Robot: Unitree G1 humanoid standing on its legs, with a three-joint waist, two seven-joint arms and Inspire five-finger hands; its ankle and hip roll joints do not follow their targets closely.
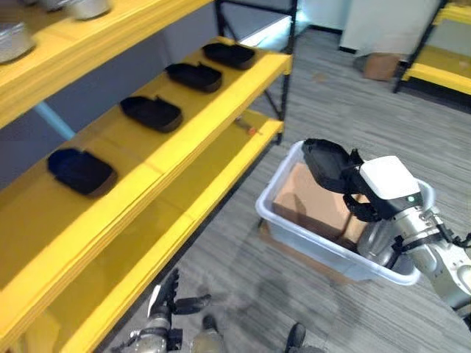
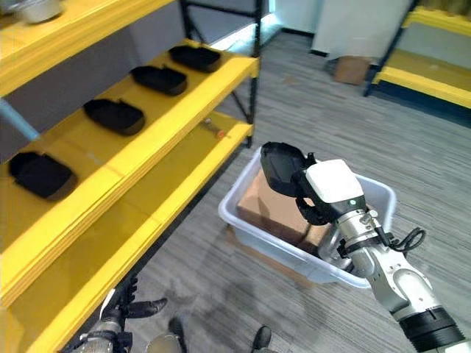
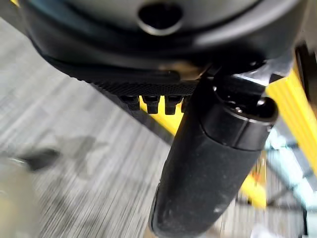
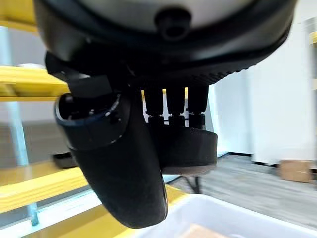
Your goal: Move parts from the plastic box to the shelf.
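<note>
Risk sits mostly in the grasp: the right hand [image 2: 318, 193] holds one black part [image 2: 281, 166] raised above the plastic box [image 2: 243, 222], thumb and fingers [image 4: 174, 106] curled against it in the right wrist view, and that pinch looks to catch the part near one end, so the free end could swing or slide out as the arm carries it toward the shelf [image 1: 193, 131]. A drop here would probably land back in the box on the cardboard carton [image 1: 313, 202], or hit the rim and tumble to the floor. Four like parts [image 1: 151, 112] already lie in a row on the yellow middle board, well apart; a careless approach could clip the board's front edge or nudge a placed piece, so I would aim for a bare stretch. The left hand [image 1: 167, 296] hangs beside the shelf, well above the floor, with fingers relaxed and straight, holding nothing.
</note>
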